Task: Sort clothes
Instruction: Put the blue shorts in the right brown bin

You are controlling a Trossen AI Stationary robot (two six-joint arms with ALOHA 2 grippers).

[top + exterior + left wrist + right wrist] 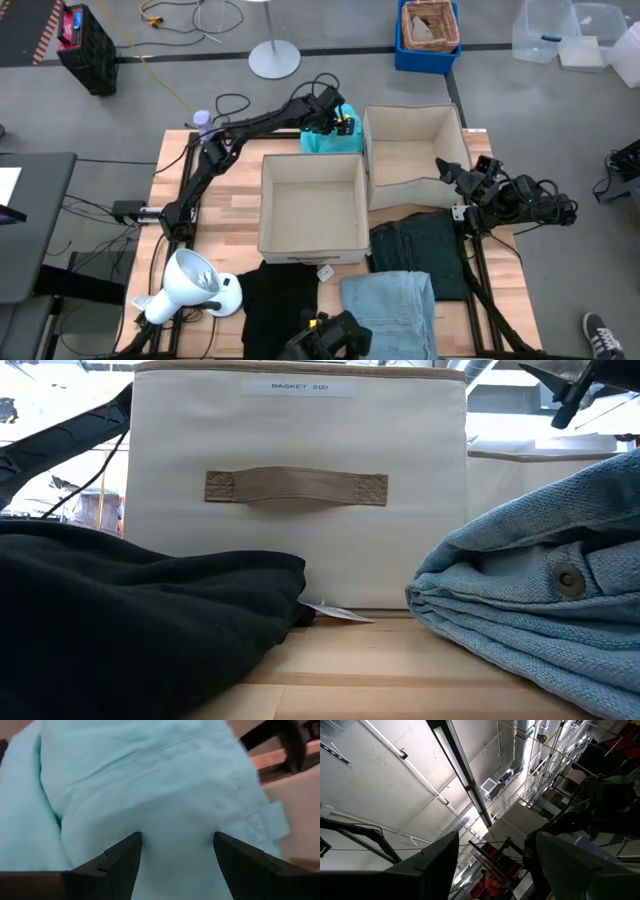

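The bright teal top (325, 142) lies bunched on the table's far side, left of the far beige box. My left gripper (335, 118) is over it and open. In the left wrist view the top (165, 785) fills the picture, and a hump of it rises between the spread fingers of the gripper (177, 837). My right gripper (447, 170) is open and empty at the far box's right wall, tipped up toward the ceiling (492, 837). The dark charcoal jeans (420, 250), the light blue jeans (390, 305) and the black garment (280, 300) lie folded along the near edge. My left gripper comes at the teal top from above, with its open fingers (122, 857) on either side of a hump of the cloth (175, 865). I cannot tell whether the fingers touch the cloth. The top lies on the table.
Two open beige fabric boxes stand mid-table, one nearer (265, 205) and one farther right (368, 150). The nearer box (300, 490) stands behind the black garment (130, 620) and the light blue jeans (540, 590) in the low view. A white lamp-like object (190, 285) sits at the near left.
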